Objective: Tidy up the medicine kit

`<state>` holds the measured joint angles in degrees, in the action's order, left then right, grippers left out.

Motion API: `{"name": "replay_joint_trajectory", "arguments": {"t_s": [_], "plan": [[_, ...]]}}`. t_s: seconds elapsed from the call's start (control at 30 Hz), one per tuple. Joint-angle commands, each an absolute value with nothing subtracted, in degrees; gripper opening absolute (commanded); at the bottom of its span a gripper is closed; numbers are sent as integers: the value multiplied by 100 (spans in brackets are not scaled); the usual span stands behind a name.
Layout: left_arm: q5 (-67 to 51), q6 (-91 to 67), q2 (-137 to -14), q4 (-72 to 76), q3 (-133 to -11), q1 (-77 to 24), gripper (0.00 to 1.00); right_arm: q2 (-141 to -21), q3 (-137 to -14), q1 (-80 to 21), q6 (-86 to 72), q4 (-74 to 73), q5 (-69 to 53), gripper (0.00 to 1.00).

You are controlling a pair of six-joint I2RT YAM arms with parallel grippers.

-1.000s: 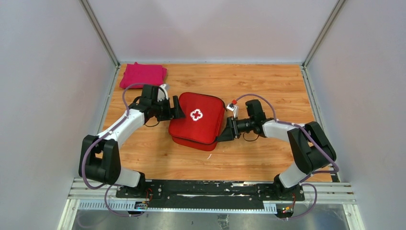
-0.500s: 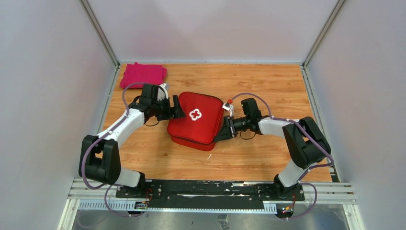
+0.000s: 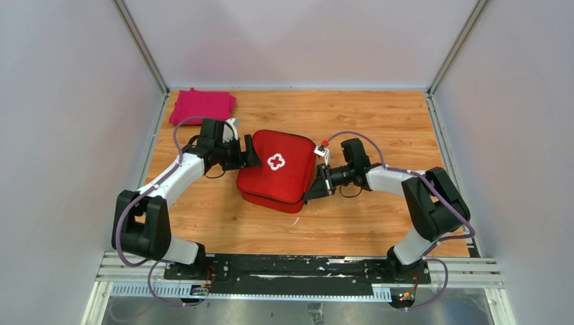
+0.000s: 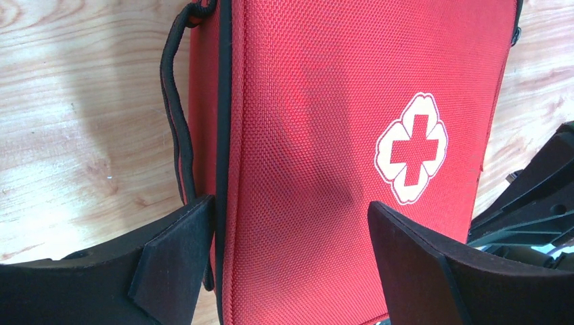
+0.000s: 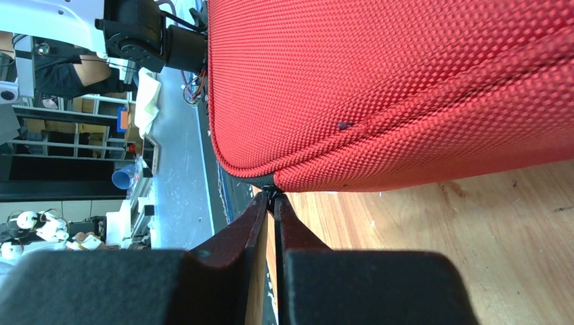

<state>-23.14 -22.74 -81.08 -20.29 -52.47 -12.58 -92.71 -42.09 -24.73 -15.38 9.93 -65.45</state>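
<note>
The closed red medicine kit (image 3: 277, 170) lies in the middle of the top view on the wooden table (image 3: 379, 122), with its cross facing up. The left gripper (image 3: 250, 153) stands wide open at the kit's left edge. The right gripper (image 5: 274, 198) is pinched together on the black zip seam at the kit's lower right corner. A pink cloth (image 3: 202, 105) lies at the upper left.

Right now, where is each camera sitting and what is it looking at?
Top: above and behind, looking down at the left arm, right arm, medicine kit and table.
Left wrist: on the left arm, looking past its open left gripper onto the kit's lid.
Right wrist: on the right arm, its right gripper pinching the kit's seam.
Shared: all show the kit.
</note>
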Motion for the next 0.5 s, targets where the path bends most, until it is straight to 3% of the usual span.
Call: {"name": "replay_joint_trajectory", "arguments": {"t_s": [0.0,0.2,0.47], "plan": [[-2404,-2215,-8161,-2102,-5379,-1274,87,-9129,-4081,-2549,-1416,879,-6120,7],[-2408,-2215,-8156,-2111,-5373,-1274,87,-8859,-4065,-2548,-1255,596,-5519,0],[-2395,-2197,-8062,-2164,-5358,-1274,87,-8262,-4376,-3019,-411,-678,-3923,0]]}}
